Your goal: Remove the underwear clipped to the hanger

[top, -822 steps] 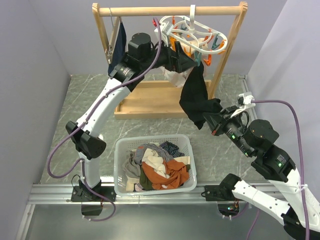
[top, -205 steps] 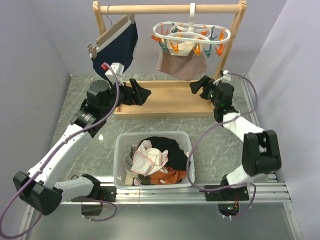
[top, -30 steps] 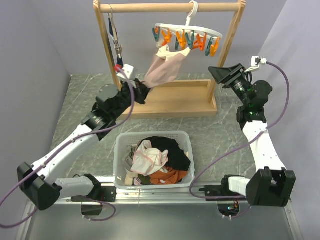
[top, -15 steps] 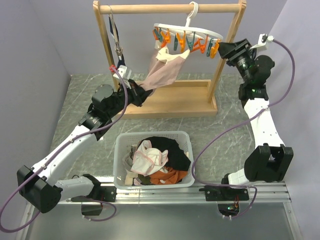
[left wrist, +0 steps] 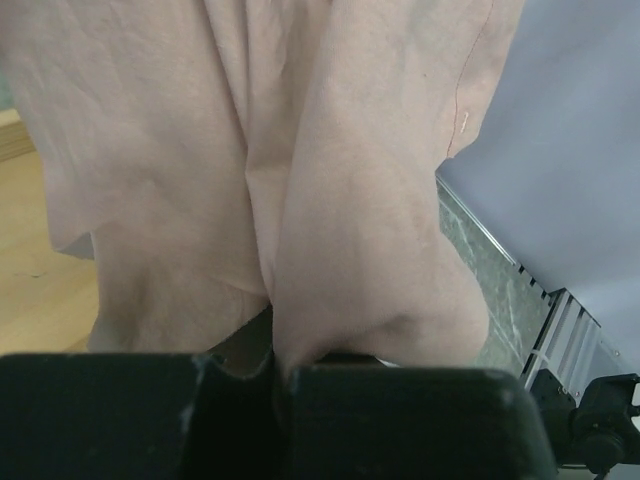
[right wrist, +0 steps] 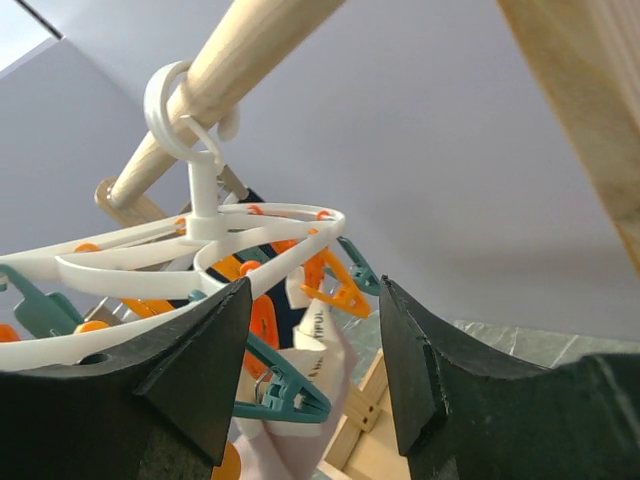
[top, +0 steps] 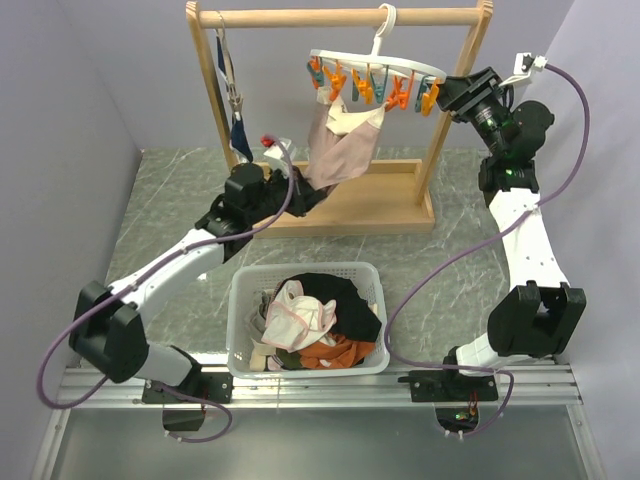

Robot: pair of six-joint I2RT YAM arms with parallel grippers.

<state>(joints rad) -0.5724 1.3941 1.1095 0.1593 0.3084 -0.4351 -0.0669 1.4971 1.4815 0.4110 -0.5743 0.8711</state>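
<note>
Underwear [top: 345,150], soft, light and limp, hangs pegged to the hanger [top: 380,52]; left claw [left wrist: 278,368] pinches its lower hem, judged the best hold, right claw [right wrist: 312,300] spread wide, empty.

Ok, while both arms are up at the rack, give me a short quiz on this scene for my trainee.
1. True or false: the black soft garment hangs from the white plastic oval peg hanger.
2. What does the left hand grip? A) the navy garment B) the pale pink-beige soft garment C) the wooden rail
3. Fill in: the right hand, up beside the peg hanger, has its fingers ____.
Key: 1 false, it lies in the white plastic basket; 2 B; 3 open.
</note>
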